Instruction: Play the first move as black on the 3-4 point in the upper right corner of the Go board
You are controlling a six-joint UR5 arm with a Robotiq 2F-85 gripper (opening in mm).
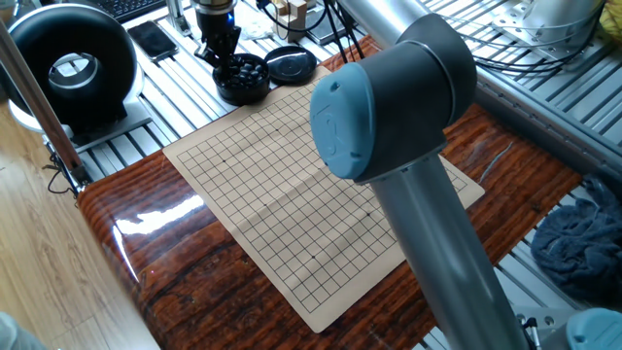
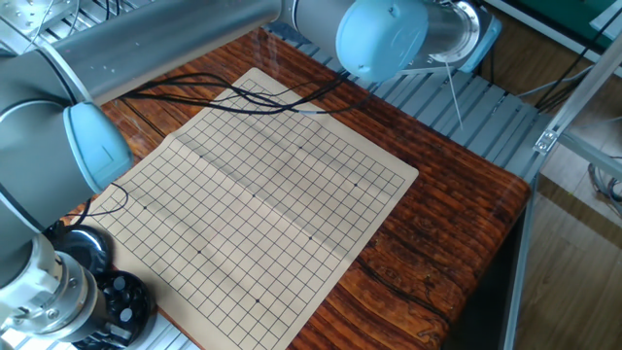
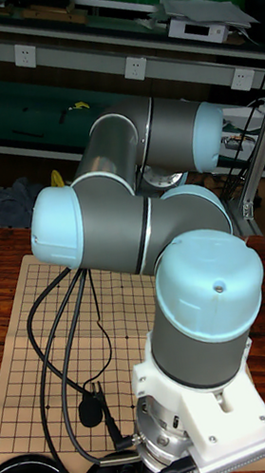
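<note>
Gripper [image 1: 223, 60] down inside black bowl [image 1: 243, 80] of stones [image 1: 249, 73] off board's [image 1: 292, 185] far edge; finger state cannot tell. Lid [image 1: 291, 64] beside bowl. Board bare.

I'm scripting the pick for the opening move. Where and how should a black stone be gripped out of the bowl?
Come straight down through the open top of the bowl, where the gripper is. Pinch one black stone across its round edge; the bowl's walls likely block any sideways approach. The stones lie piled, so choose a top one.
</note>
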